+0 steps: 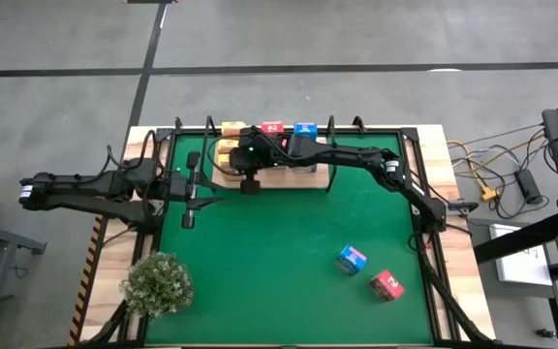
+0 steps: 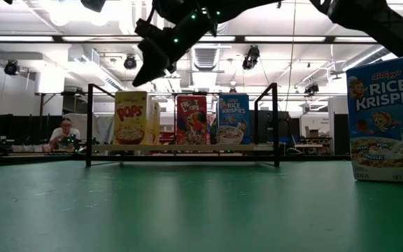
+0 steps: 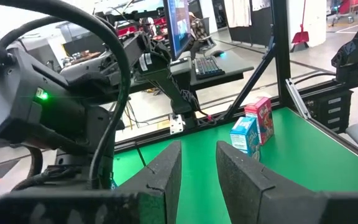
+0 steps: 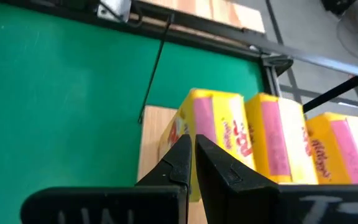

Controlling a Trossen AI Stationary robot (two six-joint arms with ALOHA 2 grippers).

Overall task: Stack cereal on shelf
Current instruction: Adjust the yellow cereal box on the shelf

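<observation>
Three yellow cereal cartons stand on shelf.

We see three yellow cartons with pink panels on the pale wooden shelf. At lower right of the high view lie a blue carton and a pink-red carton on the green mat.

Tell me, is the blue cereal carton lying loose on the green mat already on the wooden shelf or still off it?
Off. The blue cereal carton sits on the green mat, apart from the light wooden shelf.
</observation>
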